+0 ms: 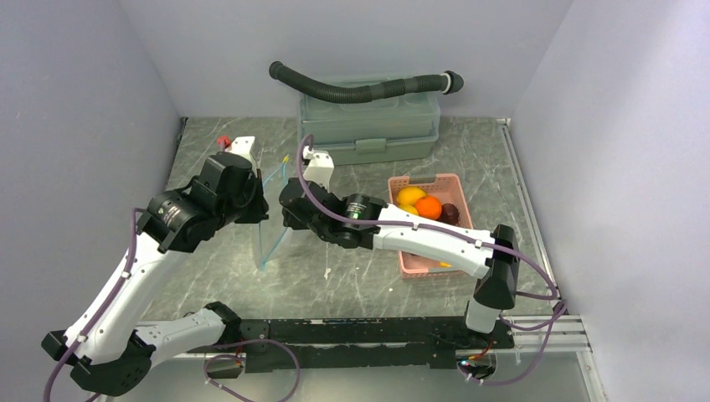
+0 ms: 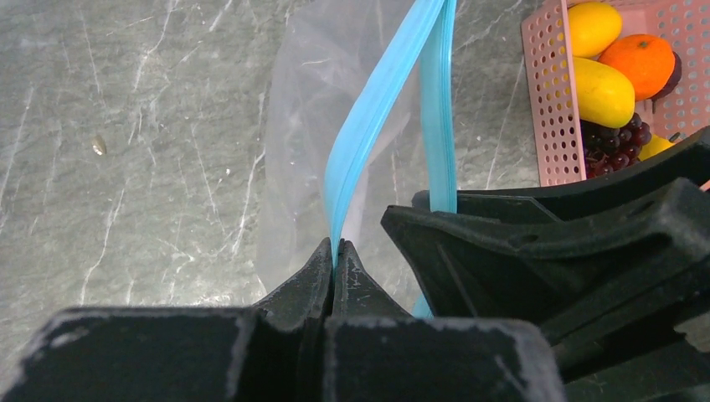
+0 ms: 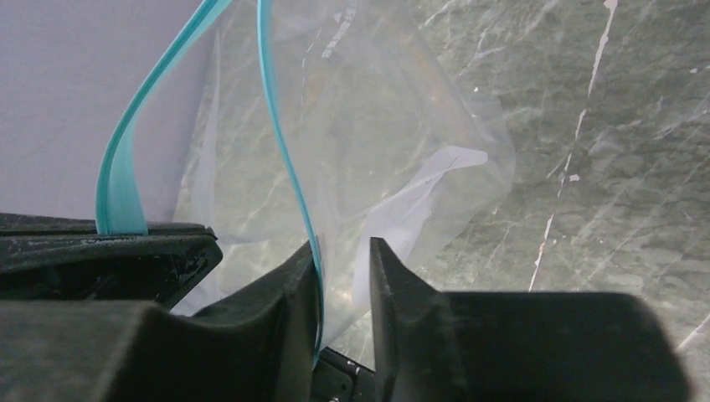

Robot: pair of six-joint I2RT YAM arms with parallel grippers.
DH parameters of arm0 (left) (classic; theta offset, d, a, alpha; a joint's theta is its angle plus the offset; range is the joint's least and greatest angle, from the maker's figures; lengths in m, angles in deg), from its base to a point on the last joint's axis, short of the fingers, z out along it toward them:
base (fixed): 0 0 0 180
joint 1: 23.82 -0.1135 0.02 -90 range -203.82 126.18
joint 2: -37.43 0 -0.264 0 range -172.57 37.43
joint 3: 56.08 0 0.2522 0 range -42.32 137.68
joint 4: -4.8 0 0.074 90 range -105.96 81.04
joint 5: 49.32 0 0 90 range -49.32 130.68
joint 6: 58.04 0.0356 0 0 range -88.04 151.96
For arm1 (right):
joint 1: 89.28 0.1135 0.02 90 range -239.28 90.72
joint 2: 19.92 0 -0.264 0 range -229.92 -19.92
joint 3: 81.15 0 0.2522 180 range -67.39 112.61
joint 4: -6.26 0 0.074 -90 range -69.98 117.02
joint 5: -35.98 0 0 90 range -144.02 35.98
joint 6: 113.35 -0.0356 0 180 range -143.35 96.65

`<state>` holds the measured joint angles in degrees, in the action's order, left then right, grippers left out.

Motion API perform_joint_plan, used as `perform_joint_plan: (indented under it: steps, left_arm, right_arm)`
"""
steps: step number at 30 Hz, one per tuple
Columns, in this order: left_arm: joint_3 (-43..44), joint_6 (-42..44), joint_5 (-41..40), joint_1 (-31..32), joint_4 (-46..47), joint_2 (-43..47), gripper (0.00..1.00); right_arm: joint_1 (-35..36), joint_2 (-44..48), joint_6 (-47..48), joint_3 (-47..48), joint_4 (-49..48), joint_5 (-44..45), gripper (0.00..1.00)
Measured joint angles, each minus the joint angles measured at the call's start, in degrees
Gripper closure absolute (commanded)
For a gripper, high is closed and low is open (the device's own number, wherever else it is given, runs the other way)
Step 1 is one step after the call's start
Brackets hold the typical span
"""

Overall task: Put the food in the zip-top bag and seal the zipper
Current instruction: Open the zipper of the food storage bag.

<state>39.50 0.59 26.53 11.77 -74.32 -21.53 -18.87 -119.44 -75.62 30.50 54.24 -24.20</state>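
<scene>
The clear zip-top bag hangs between my two grippers, its mouth held up. Its teal zipper splits into two strips. My left gripper is shut on the left strip. My right gripper straddles the other strip, which lies against one finger; a gap still shows between the fingers, so it is open. The food sits in the pink basket to the right: yellow lemons, an orange ball and dark purple grapes. I see no food inside the bag.
A grey-green lidded box stands at the back with a black corrugated hose lying on top. Grey walls close in the left, right and back. Both grippers sit close together over the marble tabletop.
</scene>
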Motion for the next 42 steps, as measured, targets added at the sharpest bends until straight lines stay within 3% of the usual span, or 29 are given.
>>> perform_joint_plan:
  steps: [5,15,28,34,42]
  left_arm:
    - [-0.63,0.00,0.57,0.00,0.42,0.39,1.00]
    - [-1.16,0.02,-1.55,0.00,-0.09,0.52,1.00]
    - [-1.16,0.31,-7.61,0.00,-2.71,-0.07,1.00]
    - [-1.29,0.57,-6.58,0.00,-2.03,-0.98,1.00]
    - [-3.52,0.74,-1.55,0.00,1.01,-1.70,1.00]
  right_arm:
    - [-0.44,0.00,-0.46,0.00,-0.04,-0.04,1.00]
    - [-1.25,1.57,0.33,-3.69,-1.51,-0.83,1.00]
    - [-2.58,15.52,2.73,-19.32,-4.15,-3.52,1.00]
    - [-2.62,19.12,2.95,-22.73,-4.28,-3.61,1.00]
    - [-2.73,16.37,5.46,-20.24,-5.42,-8.11,1.00]
